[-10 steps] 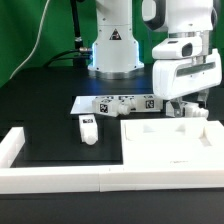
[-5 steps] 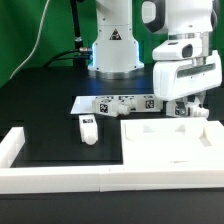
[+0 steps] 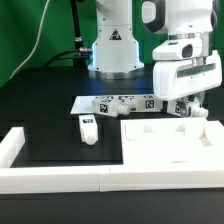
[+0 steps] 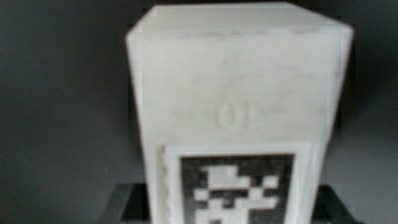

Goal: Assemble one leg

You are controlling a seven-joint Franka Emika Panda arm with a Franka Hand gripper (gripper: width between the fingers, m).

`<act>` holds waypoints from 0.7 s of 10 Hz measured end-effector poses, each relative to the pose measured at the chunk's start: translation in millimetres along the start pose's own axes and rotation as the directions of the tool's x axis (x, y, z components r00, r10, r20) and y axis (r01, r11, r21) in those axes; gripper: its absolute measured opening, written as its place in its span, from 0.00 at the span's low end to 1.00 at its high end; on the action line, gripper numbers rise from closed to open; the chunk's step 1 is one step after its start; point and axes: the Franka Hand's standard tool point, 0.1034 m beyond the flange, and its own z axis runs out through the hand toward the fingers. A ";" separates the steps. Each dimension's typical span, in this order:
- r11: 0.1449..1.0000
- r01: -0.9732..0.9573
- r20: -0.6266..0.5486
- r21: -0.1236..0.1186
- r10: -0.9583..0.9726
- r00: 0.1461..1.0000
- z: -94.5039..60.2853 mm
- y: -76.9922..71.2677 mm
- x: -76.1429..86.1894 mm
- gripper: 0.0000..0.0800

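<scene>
My gripper (image 3: 184, 104) hangs at the exterior view's right, low behind the far right corner of the large white square panel (image 3: 150, 146). It is shut on a white leg (image 3: 180, 108) whose tag faces the camera. In the wrist view this leg (image 4: 228, 100) fills the picture, white with a black-and-white tag at its near end, held between the dark fingers (image 4: 135, 204). A second leg (image 3: 88, 128) lies loose on the black table left of the panel.
The marker board (image 3: 92, 102) lies behind the panel, with more tagged white parts (image 3: 125, 103) on or near it. White border rails (image 3: 60, 176) run along the front and left. The robot base (image 3: 112, 50) stands at the back.
</scene>
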 end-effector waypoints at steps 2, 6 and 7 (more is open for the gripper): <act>1.000 0.006 0.000 0.000 -0.006 1.000 0.0 -0.2 0.1 0.36; 0.844 0.535 0.010 0.031 -0.536 0.844 -3.0 -12.1 5.1 0.36; 0.827 0.562 0.010 0.032 -0.562 0.827 -2.7 -12.2 4.7 0.36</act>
